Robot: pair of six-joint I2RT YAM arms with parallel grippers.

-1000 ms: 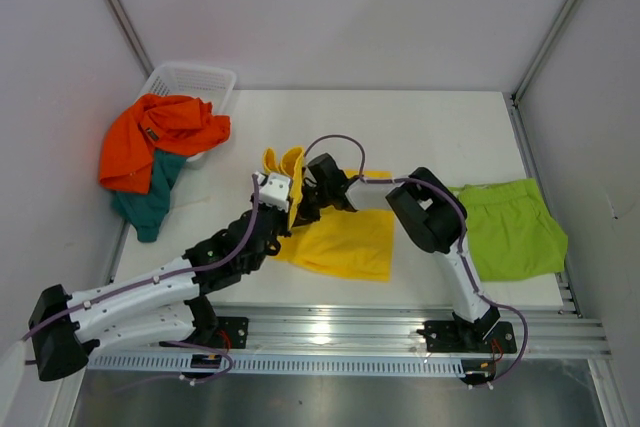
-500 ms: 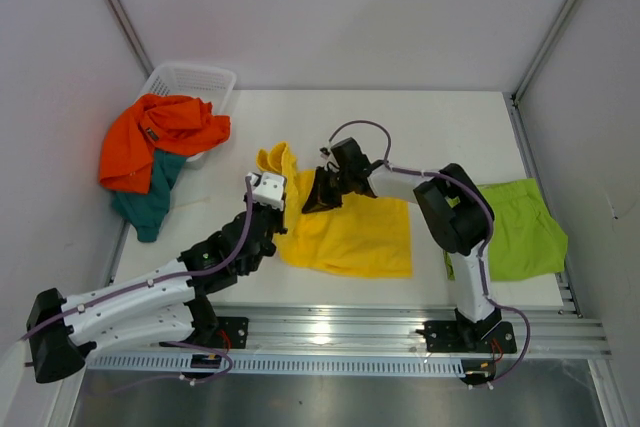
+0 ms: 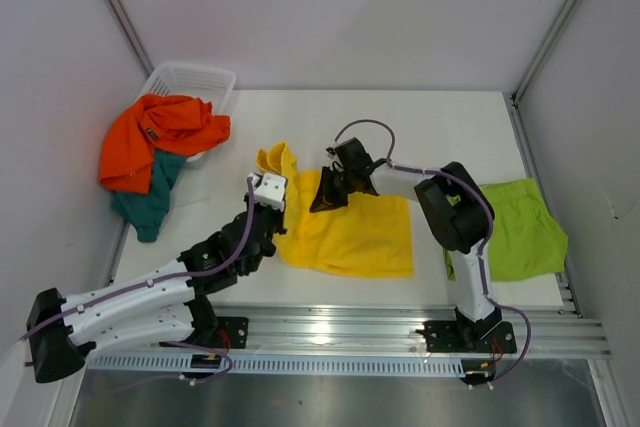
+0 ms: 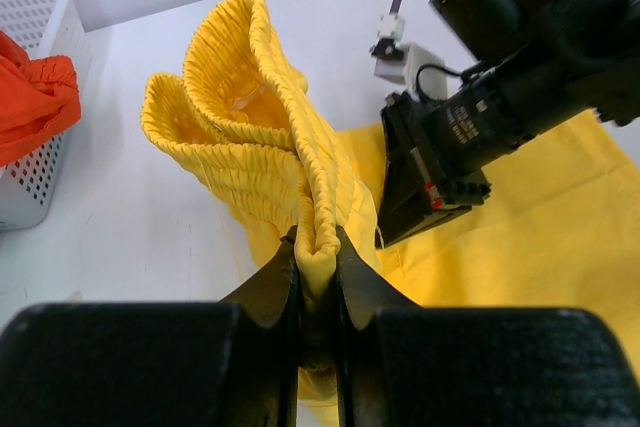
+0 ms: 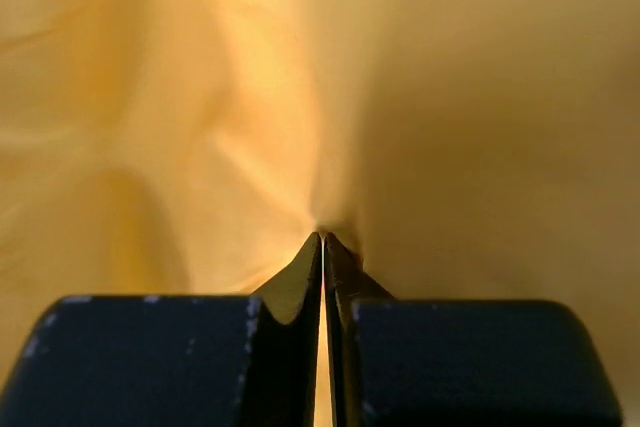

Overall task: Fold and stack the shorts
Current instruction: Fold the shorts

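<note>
Yellow shorts (image 3: 355,237) lie spread at the table's middle, their ruffled waistband (image 3: 277,160) bunched up at the left. My left gripper (image 3: 272,183) is shut on the waistband (image 4: 262,137), the cloth pinched between its jaws. My right gripper (image 3: 323,195) is shut on a fold of the yellow cloth (image 5: 330,97), which fills its wrist view. Lime green shorts (image 3: 515,229) lie flat at the right. Orange shorts (image 3: 155,137) and teal shorts (image 3: 145,202) hang from the basket at the left.
A white mesh basket (image 3: 190,82) stands at the back left, also showing in the left wrist view (image 4: 35,67). The right arm's black wrist (image 4: 500,107) is close beside the raised waistband. Grey walls enclose the table.
The right gripper has swung right and back, pulling the yellow shorts out wider toward the right. The left gripper has shifted slightly with the waistband still held.
</note>
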